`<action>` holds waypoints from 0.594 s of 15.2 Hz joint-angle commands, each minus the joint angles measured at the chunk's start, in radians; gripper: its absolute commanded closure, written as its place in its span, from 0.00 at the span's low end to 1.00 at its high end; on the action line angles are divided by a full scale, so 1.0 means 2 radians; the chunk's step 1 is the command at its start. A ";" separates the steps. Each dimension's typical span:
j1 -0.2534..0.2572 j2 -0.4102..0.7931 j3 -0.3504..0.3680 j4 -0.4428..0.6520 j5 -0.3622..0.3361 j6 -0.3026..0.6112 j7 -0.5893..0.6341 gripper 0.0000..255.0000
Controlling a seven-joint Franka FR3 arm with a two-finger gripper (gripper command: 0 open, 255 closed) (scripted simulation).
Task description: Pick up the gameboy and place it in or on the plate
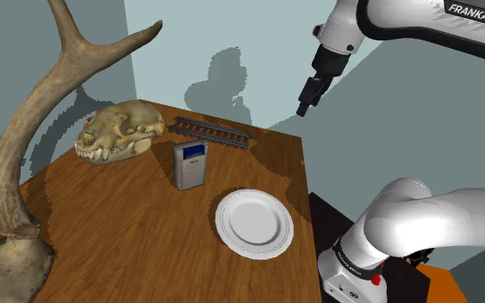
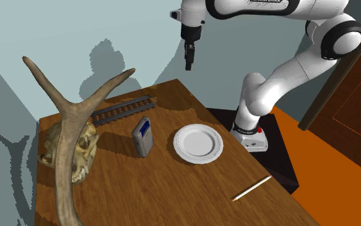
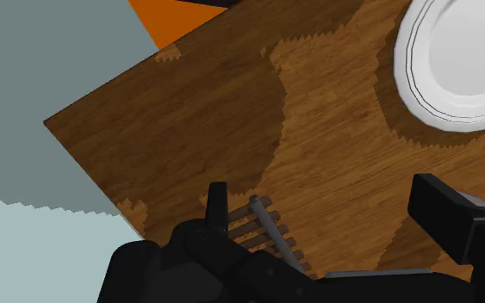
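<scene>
Two black fingers (image 3: 218, 202) of the claw (image 1: 306, 103) stand wide apart, holding nothing, high over the far corner of the table (image 1: 128, 232), above one end of a grey, ridged rail track (image 1: 212, 132) lying along the far edge. Near the table's middle stands the gameboy (image 1: 190, 165): a grey boxy slab with a blue screen at its top, upright on its short end, long axis vertical, face turned toward the open front of the table, the round white plate (image 1: 254, 222) off to its side by the edge nearest the stand. A toothed skull (image 1: 118, 129) and a branching antler (image 1: 25, 146) sit along the opposite edge of the wood-grain top.
</scene>
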 commanded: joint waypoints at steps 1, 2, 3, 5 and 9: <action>0.000 0.000 0.000 0.000 0.000 0.000 0.000 0.00; 0.007 0.015 0.003 0.004 0.002 0.009 -0.009 0.00; 0.015 0.031 0.006 0.009 0.004 0.018 -0.019 0.00; 0.029 0.061 0.013 0.019 0.008 0.035 -0.037 0.00; 0.056 0.121 0.027 0.043 0.015 0.063 -0.074 0.00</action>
